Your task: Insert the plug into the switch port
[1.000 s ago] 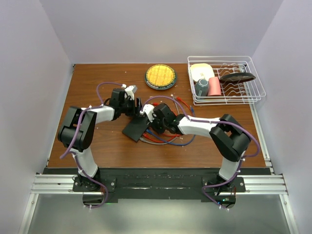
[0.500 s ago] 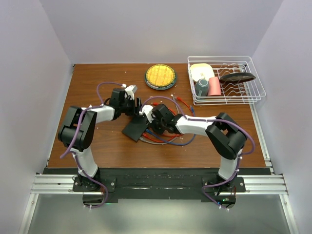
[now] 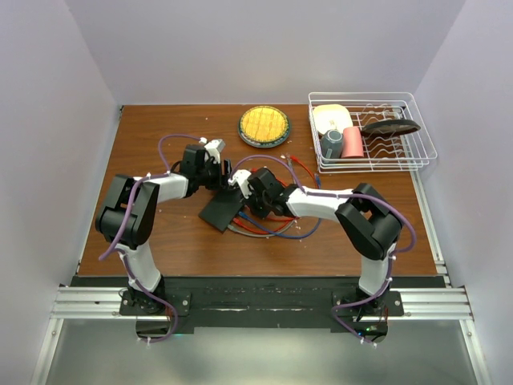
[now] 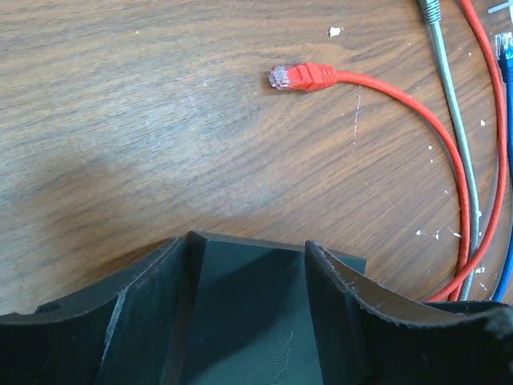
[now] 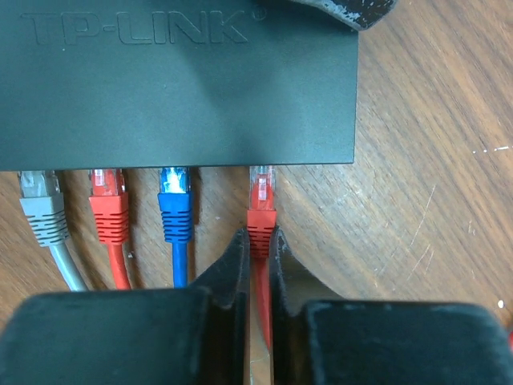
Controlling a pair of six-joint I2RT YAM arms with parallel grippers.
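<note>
Wooden tabletop (image 3: 160, 241) carries the dark switch (image 3: 222, 210) near centre; left end effector (image 4: 248, 249) part open at its 12 o'clock end, likely to brace it against the push; right end effector (image 5: 258, 234), at its 2 o'clock, grasping the red plug (image 5: 261, 215) by the boot, tip at the end port beside three cables (image 5: 172, 216), depth unclear

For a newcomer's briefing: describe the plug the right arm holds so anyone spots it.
On the brown wooden table lies a flat black rectangular switch with four plugs along one long edge. Seen from the right wrist, yours is the red plug at the row's right end. Unlike the grey plug, second red plug and blue plug, it sits between the right gripper's fingers.
</note>
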